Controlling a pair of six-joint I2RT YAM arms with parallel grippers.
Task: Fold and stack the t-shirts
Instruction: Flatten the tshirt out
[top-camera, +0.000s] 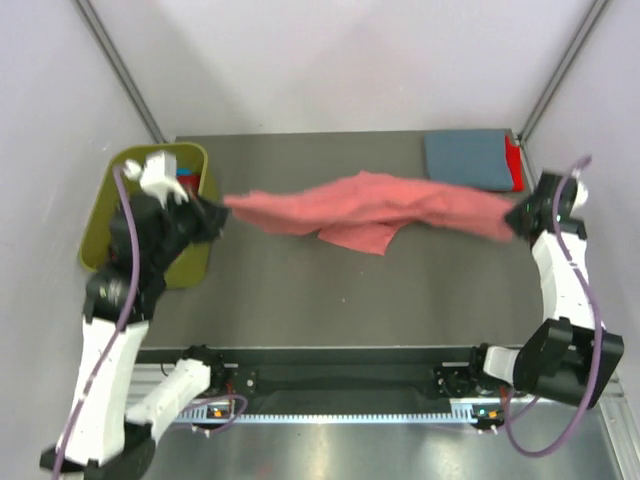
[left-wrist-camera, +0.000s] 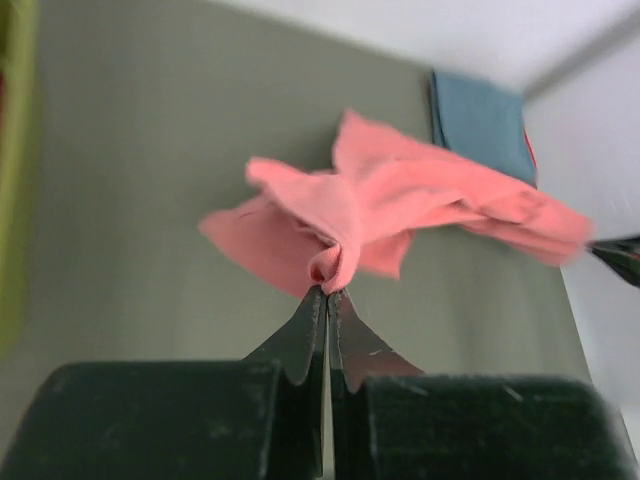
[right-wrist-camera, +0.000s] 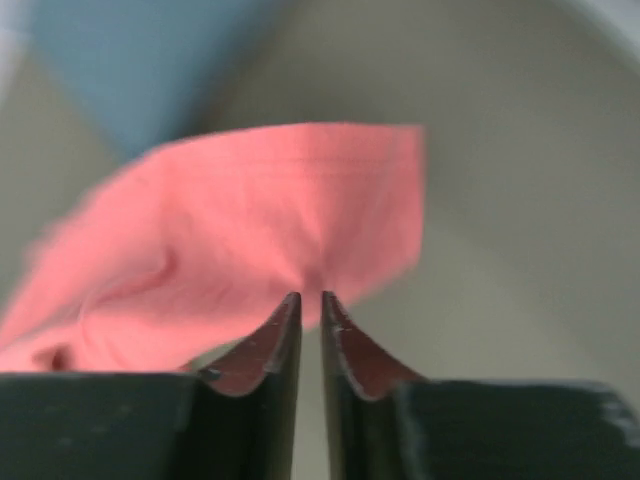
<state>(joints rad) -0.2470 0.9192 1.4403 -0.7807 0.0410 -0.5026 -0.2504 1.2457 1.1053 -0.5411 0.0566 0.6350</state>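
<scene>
olive-green plastic bin (top-camera: 100, 215) sits at the left edge of the bench (top-camera: 300, 290), largely covered by the left arm (top-camera: 130, 260). only slivers of bright blue and red cloth (top-camera: 187, 178) show inside it, too small to tell what they are. left gripper (top-camera: 215, 216) is pinched fully closed on one end of the salmon-pink t-shirt (top-camera: 370, 205), with the cloth bunched at its tips in the wrist view. the shirt hangs stretched over the middle of the bench, a fold sagging beneath it; whether that fold touches the bench cannot be told. in the far right corner lies a folded grey-blue t-shirt (top-camera: 465, 160), and a red t-shirt (top-camera: 514, 165) shows only as a strip along its right side. right gripper (top-camera: 517, 218) is closed to a thin slit on the pink shirt's other end. its wrist view is blurred, so the exact pinch is hard to make out.
</scene>
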